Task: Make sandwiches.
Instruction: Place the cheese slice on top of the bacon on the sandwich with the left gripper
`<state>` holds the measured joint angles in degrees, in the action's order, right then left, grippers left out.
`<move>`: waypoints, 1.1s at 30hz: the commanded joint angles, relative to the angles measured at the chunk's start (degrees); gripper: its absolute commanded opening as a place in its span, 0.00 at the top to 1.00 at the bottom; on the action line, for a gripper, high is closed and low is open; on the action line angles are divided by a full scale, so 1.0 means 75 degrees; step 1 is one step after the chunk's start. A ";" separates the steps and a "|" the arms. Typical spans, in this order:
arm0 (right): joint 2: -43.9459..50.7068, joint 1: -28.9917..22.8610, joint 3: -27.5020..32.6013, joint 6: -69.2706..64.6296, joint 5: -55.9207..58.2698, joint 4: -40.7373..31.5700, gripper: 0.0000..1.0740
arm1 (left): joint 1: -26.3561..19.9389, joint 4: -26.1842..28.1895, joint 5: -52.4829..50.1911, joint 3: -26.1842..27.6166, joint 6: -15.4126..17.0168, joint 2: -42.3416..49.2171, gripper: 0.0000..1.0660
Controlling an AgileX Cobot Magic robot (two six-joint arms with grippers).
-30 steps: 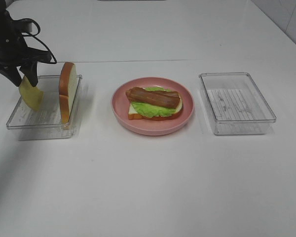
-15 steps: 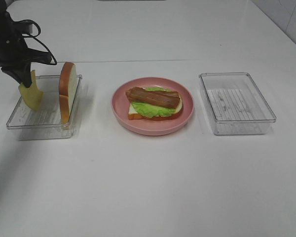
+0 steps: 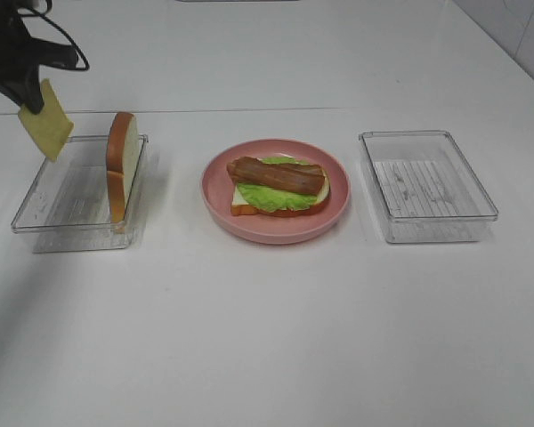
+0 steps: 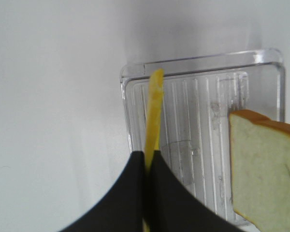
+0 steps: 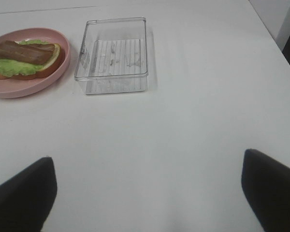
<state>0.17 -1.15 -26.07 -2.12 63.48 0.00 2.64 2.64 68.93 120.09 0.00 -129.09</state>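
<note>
The left pincer is pressed together on a thin yellow cheese square. It pinches the square by its upper corner and holds it in the air over the far end of the left clear plastic tray. The left wrist view shows the cheese edge-on, as a narrow yellow strip between two smooth black fingers, with the ribbed tray floor below.

In this tray a white bread slice with orange-brown crust stands on its edge against the wall nearer the plate.

The round pink plate lies in the middle and carries the open sandwich. This is a flat bread slice, a ruffled green lettuce leaf and brown bacon strips on top.

A second clear tray with a ribbed floor stands to the right.

The table is white and smooth, and a thin seam crosses it behind the trays.

Only the right wrist view shows the right pincer. It is spread wide, its dark fingers over bare table, near that second tray.
</note>
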 commanded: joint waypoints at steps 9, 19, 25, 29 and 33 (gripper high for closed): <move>0.0229 0.0008 0.0023 0.0038 -0.0061 0.0000 0.08 | 0.0076 0.0351 0.0199 0.0458 -0.0046 0.1390 1.00; 0.0229 0.0008 0.0023 0.0038 -0.0061 0.0000 0.08 | 0.1108 0.1345 -0.0107 0.1345 -0.0542 0.1551 1.00; 0.0229 0.0008 0.0023 0.0038 -0.0061 0.0000 0.08 | 0.1917 0.1872 -0.0703 0.1345 -0.0649 0.1467 1.00; 0.0229 0.0008 0.0023 0.0038 -0.0061 0.0000 0.08 | 0.2376 0.2070 -0.0726 0.1329 -0.0649 0.1230 1.00; 0.0229 0.0008 0.0023 0.0038 -0.0061 0.0000 0.08 | 0.2804 0.2238 -0.0825 0.1322 -0.0619 0.0879 1.00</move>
<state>0.17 -1.15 -26.07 -2.12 63.48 0.00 21.77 18.16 64.11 129.89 -4.70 -120.72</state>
